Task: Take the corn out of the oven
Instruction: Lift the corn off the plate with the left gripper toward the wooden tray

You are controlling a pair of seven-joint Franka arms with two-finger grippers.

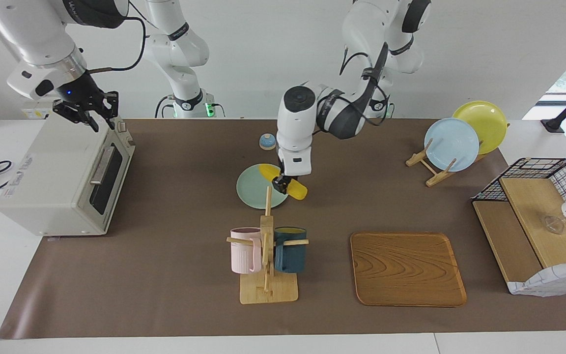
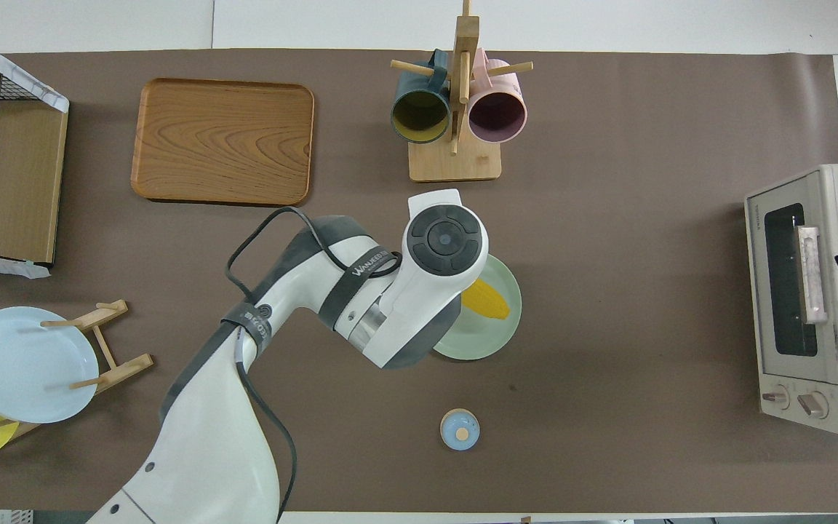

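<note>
Brown mat (image 1: 165,275) covering a white table, white wall at the robots' end.

Item, left gripper (image 1: 282,184): pointing down over the pale green plate (image 1: 251,189). Jaws closed on the corn (image 1: 297,190), gripping it about mid-length. The cob lies crosswise between the jaws, lifted clear of the plate, one end over the plate, the other end jutting out past the plate's rim toward the left arm's end of the table. In the overhead view the arm hides most of the cob; only a yellow end (image 2: 486,301) shows over the plate (image 2: 495,338).

Item, right gripper (image 1: 86,109): raised in the air above the top of the oven (image 1: 47,177), well apart from the corn. Jaws spread open, holding nothing.

Item, oven (image 2: 837,306): off-white, at the right arm's end of the table, dark glass door shut, bar handle (image 1: 98,164) across it, two knobs (image 2: 797,400) at one end of its front.

Item, mug stand (image 1: 266,255): wooden, farther from the robots than the plate, a pink mug (image 1: 244,250) and a dark blue mug (image 1: 291,249) hung on it.

Item, wooden tray (image 1: 407,268): beside the mug stand, toward the left arm's end.

Item, small blue round piece (image 1: 267,141): on the mat, nearer to the robots than the plate.

Item, plate rack (image 1: 433,167): holds a blue plate (image 1: 452,143) and a yellow plate (image 1: 484,120) on edge.

Item, wire basket shelf (image 1: 538,216): at the left arm's end of the table.
</note>
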